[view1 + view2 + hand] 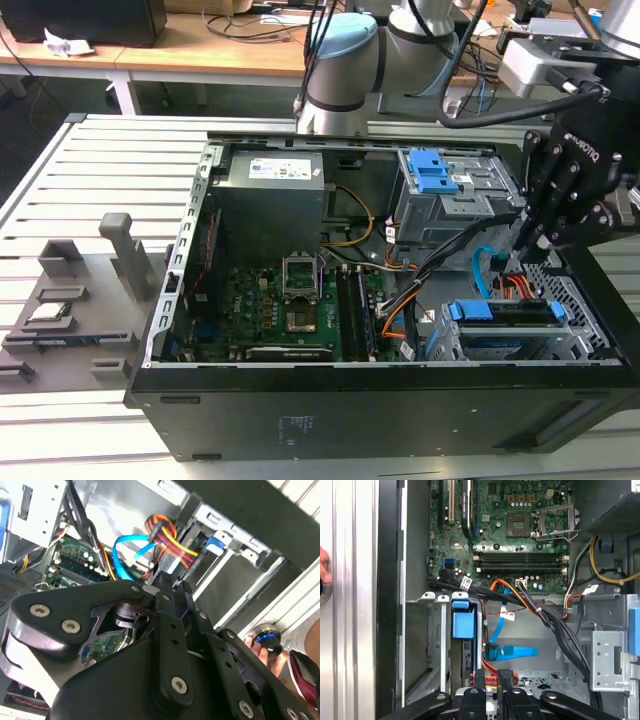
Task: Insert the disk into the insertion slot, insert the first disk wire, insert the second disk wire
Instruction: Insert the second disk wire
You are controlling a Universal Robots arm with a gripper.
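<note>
The first disk wire, lower right in the exterior view, is not held by the gripper, which is above the wires beside the disk lodged in the insertion slot.

You have even, bright room light in the exterior view; the computer case interior sits shaded. Second wrist view: metal wall glares, gripper reads dark.

The arm holds its pincer pointing steeply downward.
</note>
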